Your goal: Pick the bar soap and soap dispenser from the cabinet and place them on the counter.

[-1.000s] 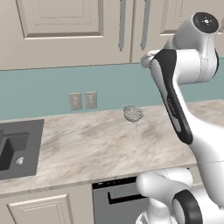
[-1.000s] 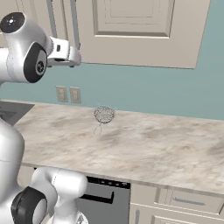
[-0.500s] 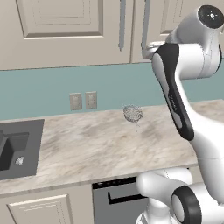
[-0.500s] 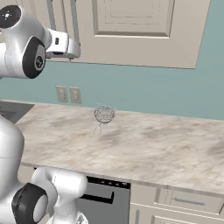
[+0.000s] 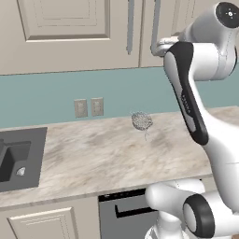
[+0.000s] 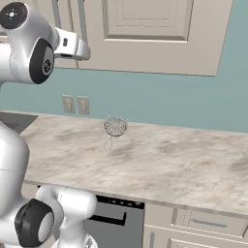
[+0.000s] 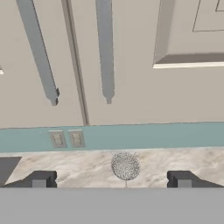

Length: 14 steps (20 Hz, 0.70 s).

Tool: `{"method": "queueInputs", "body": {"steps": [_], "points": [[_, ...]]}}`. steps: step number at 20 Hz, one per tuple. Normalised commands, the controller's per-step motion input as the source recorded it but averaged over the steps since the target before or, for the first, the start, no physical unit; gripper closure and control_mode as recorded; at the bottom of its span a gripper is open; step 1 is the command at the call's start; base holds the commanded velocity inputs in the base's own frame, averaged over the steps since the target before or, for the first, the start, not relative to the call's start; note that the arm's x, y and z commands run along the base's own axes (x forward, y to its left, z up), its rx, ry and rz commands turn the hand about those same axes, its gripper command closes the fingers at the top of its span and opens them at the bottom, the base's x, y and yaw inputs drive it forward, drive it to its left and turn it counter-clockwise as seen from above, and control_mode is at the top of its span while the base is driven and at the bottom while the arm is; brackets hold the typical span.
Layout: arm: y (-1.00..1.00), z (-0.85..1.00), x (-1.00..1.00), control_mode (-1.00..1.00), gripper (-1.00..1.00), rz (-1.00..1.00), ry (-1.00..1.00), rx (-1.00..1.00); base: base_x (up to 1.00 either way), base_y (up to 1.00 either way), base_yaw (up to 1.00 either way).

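Across the upper part of the left base view, the cabinet [image 5: 70, 32] hangs with its panelled doors closed, two long metal handles [image 5: 131, 25] flanking the seam between the doors. In the hand view the same handles [image 7: 105, 48] run down from the top edge, left of centre. The bar soap and soap dispenser cannot be seen; with the doors shut, their position cannot be told. Below the teal wall, the bench [image 5: 107, 154] spans the middle of the left base view, with a dark sink [image 5: 18, 158] at its left edge. A double wall socket [image 5: 88, 107] sits on the wall above the bench. A wire-mesh strainer [image 5: 141, 121] rests on the bench near the wall, centre frame. The fingers [image 7: 40, 178] stand wide apart at the bottom of the hand view, holding nothing.
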Motion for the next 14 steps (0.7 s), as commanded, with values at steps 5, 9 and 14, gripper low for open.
{"method": "queueInputs", "body": {"steps": [5, 9, 14], "points": [[-0.03, 0.13, 0.15, -1.0, -1.0, 0.01, 0.0, 0.0, 0.0, 0.0, 0.0], [-0.06, 0.2, 0.14, -1.0, -1.0, 0.0, -0.01, 0.0, 0.0, 0.0, 0.0], [0.0, 0.24, 0.21, -1.0, -1.0, 0.0, -0.03, 0.0, 0.0, 0.0, 0.0]]}}
